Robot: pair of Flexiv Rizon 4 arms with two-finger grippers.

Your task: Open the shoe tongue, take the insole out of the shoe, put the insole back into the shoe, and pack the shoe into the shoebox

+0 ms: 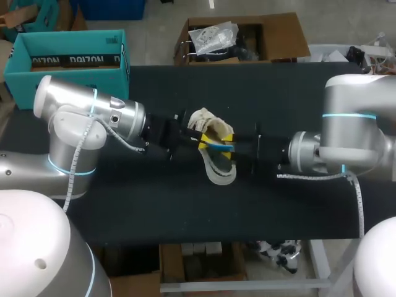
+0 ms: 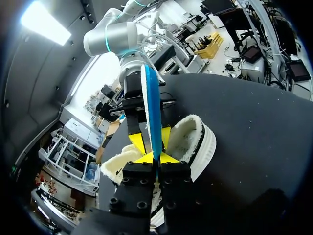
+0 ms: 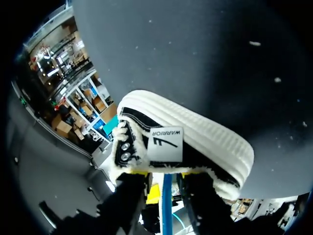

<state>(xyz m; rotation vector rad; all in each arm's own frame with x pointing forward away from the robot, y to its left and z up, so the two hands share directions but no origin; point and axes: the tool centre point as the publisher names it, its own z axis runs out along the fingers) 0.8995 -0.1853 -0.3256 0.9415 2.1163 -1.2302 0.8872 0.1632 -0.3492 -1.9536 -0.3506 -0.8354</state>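
Note:
A white-soled shoe [image 1: 218, 166] with fleecy lining stands upright mid-table, between my two grippers. The blue-and-white insole [image 2: 151, 98] stands on edge at the shoe's opening. My left gripper [image 2: 156, 157] is shut on the insole's near end; in the head view it [image 1: 197, 137] is just left of the shoe. My right gripper [image 3: 165, 188] faces it from the right, its fingers apart on either side of the blue insole [image 3: 167, 210], over the shoe [image 3: 195, 142]. In the head view my right gripper [image 1: 231, 147] sits at the shoe's right.
The teal shoebox [image 1: 68, 71] stands open at the table's back left corner, behind my left arm. Bare black tabletop [image 1: 185, 210] stretches in front of the shoe and along the back.

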